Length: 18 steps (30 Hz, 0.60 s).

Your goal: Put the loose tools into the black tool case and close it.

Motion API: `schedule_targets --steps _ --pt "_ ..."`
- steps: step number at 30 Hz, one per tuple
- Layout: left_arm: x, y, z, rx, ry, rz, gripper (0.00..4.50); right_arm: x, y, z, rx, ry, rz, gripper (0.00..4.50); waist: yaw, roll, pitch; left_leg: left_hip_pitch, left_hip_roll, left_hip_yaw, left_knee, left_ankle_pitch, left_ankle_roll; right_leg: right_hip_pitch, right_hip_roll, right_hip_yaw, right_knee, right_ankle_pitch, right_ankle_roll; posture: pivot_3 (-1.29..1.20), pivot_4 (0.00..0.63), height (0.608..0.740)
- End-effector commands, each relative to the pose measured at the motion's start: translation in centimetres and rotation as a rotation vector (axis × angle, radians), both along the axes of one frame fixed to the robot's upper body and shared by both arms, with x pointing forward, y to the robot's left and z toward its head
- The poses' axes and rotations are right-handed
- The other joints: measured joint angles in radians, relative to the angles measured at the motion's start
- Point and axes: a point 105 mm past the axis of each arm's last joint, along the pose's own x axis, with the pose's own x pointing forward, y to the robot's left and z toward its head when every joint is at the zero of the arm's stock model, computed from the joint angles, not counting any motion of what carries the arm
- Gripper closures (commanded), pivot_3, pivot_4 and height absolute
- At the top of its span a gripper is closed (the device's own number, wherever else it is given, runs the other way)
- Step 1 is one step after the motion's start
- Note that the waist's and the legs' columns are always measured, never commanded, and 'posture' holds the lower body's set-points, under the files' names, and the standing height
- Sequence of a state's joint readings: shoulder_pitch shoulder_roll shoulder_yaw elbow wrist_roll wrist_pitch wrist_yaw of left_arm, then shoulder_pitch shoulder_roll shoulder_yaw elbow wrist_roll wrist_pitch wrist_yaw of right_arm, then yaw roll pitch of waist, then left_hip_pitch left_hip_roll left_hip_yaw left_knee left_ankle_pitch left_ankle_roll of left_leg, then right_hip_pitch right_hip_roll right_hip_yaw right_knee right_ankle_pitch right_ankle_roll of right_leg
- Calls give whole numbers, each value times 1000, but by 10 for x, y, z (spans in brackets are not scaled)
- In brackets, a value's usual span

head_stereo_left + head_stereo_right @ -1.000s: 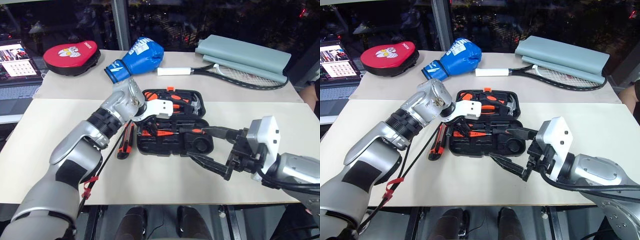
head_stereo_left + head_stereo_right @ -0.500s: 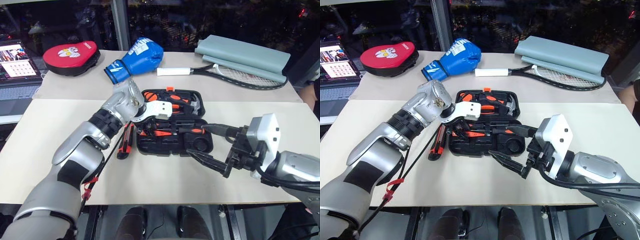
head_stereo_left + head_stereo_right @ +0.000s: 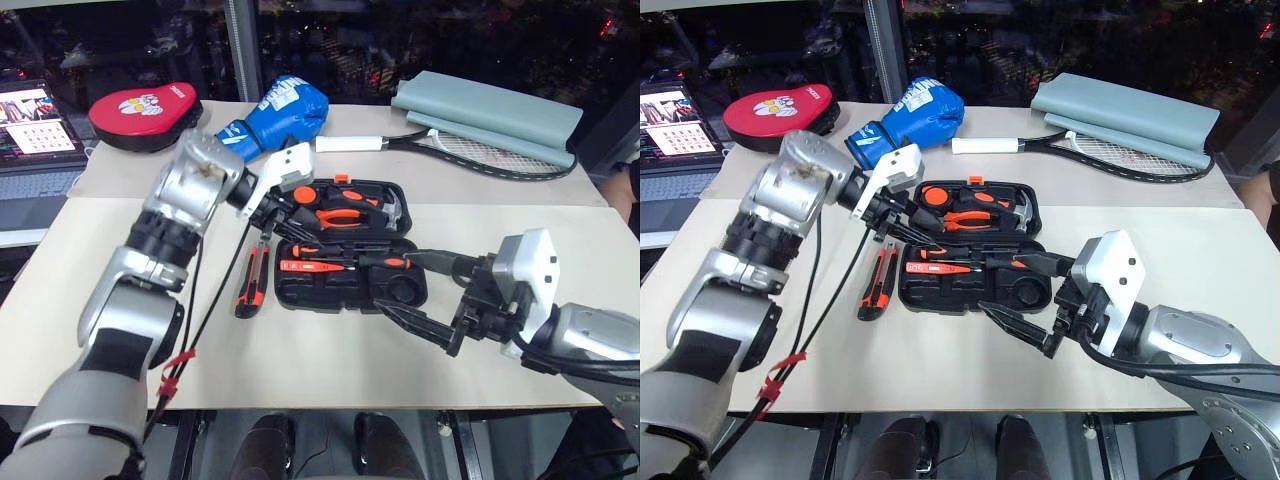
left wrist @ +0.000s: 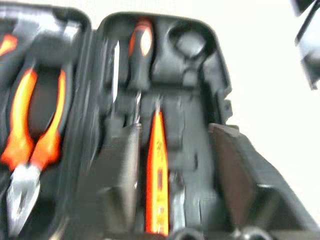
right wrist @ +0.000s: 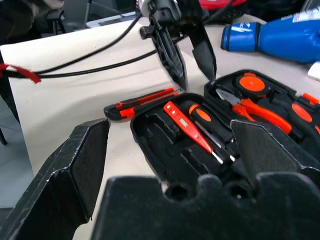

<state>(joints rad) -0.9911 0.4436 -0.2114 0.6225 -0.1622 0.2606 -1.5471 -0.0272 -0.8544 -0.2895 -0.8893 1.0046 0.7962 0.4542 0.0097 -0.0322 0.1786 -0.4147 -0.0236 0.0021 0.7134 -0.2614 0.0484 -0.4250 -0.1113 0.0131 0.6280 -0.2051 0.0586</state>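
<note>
The black tool case (image 3: 400, 296) lies open in the middle of the table. Its front half holds a slim orange tester screwdriver (image 3: 310, 266) and a screwdriver with an orange-black handle (image 3: 378, 262). An orange-black utility knife (image 3: 250, 285) rests on the table just left of the case. My left gripper (image 3: 290, 222) hovers above the case's left edge, open and empty; through its wrist view the tester screwdriver (image 4: 157, 175) lies below, between the fingers. My right gripper (image 3: 395, 283) stands open and empty at the case's front right corner.
Orange-handled pliers (image 3: 340, 215), a hammer and a round tape measure sit in the case's back half. Behind the case lie a blue boxing glove (image 3: 280, 110), a red oval pad (image 3: 140, 112), a racket (image 3: 470, 150) and a grey folded mat (image 3: 490, 115). A laptop (image 3: 35, 130) stands far left.
My left hand has lifted off the case and swung back and left, uncovering the tester screwdriver lying in the front half. The right arm has kept still.
</note>
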Motion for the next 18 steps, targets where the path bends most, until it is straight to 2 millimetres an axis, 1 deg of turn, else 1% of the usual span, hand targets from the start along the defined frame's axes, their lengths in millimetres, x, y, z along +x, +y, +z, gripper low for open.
schedule_targets --steps 1,5,12,18 --pt "7 4 4 -80 -101 32 4470 -1 -6 6 1 -36 -21 0 1 0 0 0 0 0 0 0 0 0 0 0 0 0 0 0 150 736" --pt "14 5 -9 -69 -137 89 4470 -2 -8 5 -1 -28 -26 0 4 0 0 0 0 0 0 0 0 1 0 0 0 0 0 0 150 736" --pt "14 9 -28 -46 -146 94 4470 -2 -9 4 -4 -25 -29 0 2 0 0 0 0 0 0 0 0 1 0 0 0 0 0 0 150 736" --pt "12 10 -34 -43 -141 81 4470 -2 -10 4 -9 -23 -31 0 2 0 0 0 0 0 0 0 0 1 0 0 0 0 0 0 150 736"
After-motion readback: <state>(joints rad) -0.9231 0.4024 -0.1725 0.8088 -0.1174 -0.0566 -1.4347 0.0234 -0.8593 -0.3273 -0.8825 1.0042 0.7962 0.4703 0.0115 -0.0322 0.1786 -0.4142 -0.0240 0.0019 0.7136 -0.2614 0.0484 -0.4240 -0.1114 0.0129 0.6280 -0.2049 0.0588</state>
